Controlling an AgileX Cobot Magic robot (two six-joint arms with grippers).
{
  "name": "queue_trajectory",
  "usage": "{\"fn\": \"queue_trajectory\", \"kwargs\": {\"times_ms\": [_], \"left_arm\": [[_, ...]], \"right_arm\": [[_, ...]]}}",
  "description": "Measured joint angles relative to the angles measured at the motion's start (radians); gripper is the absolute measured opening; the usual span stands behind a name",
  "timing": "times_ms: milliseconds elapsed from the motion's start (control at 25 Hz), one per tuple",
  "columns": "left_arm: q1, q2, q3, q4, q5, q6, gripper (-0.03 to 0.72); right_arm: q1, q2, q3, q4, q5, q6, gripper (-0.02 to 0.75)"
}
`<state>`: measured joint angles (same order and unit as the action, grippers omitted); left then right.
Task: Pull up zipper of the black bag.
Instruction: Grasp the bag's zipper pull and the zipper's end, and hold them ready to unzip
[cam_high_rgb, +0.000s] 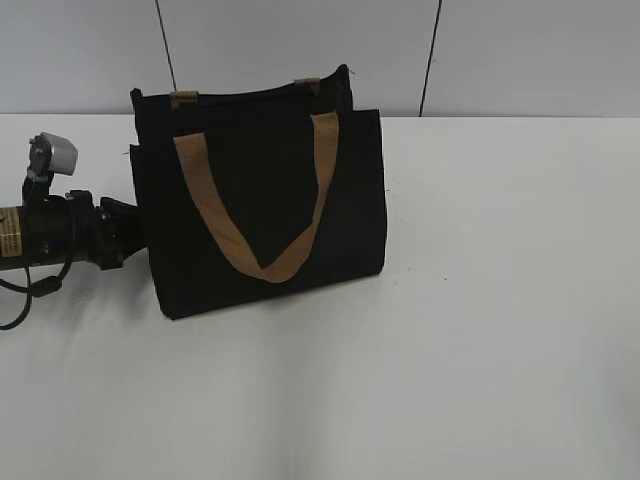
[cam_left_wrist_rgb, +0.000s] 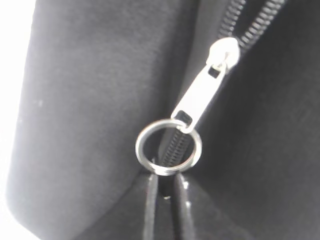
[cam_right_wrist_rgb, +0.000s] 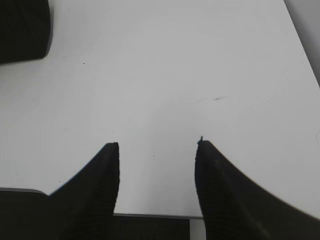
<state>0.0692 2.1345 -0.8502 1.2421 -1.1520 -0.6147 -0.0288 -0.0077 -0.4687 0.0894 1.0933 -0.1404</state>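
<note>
The black bag (cam_high_rgb: 260, 200) stands upright on the white table, its tan strap handle (cam_high_rgb: 268, 266) hanging down the front. The zipper (cam_left_wrist_rgb: 255, 22) runs along black fabric in the left wrist view. Its silver pull (cam_left_wrist_rgb: 202, 92) carries a metal ring (cam_left_wrist_rgb: 168, 148). My left gripper (cam_left_wrist_rgb: 167, 182) is closing on the lower edge of that ring. In the exterior view the left arm (cam_high_rgb: 70, 235) reaches to the bag's left side, and its fingers are hidden behind the bag. My right gripper (cam_right_wrist_rgb: 157, 150) is open and empty over bare table, and is out of the exterior view.
The white table (cam_high_rgb: 480, 330) extends in front of and to the right of the bag. A grey wall (cam_high_rgb: 520, 50) stands behind it. A dark corner (cam_right_wrist_rgb: 22, 27) shows at the top left of the right wrist view. A table edge (cam_right_wrist_rgb: 150, 216) shows below the right fingers.
</note>
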Motion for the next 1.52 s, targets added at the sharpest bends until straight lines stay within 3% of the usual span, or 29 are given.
{"fn": "queue_trajectory", "kwargs": {"times_ms": [160, 480, 800, 1200, 1520], "left_arm": [[-0.001, 0.0, 0.0, -0.001, 0.0, 0.0, 0.025], [-0.001, -0.022, 0.0, -0.006, -0.001, -0.03, 0.025], [0.048, -0.228, 0.0, 0.052, 0.088, -0.291, 0.025], [0.059, -0.506, 0.001, 0.169, 0.243, -0.399, 0.024], [0.059, -0.696, 0.001, 0.286, 0.255, -0.448, 0.023]], "right_arm": [[0.0, 0.0, 0.0, 0.0, 0.0, 0.0, 0.377], [0.0, 0.0, 0.0, 0.0, 0.0, 0.0, 0.377], [0.0, 0.0, 0.0, 0.0, 0.0, 0.0, 0.377], [0.0, 0.0, 0.0, 0.0, 0.0, 0.0, 0.377], [0.0, 0.0, 0.0, 0.0, 0.0, 0.0, 0.377]]}}
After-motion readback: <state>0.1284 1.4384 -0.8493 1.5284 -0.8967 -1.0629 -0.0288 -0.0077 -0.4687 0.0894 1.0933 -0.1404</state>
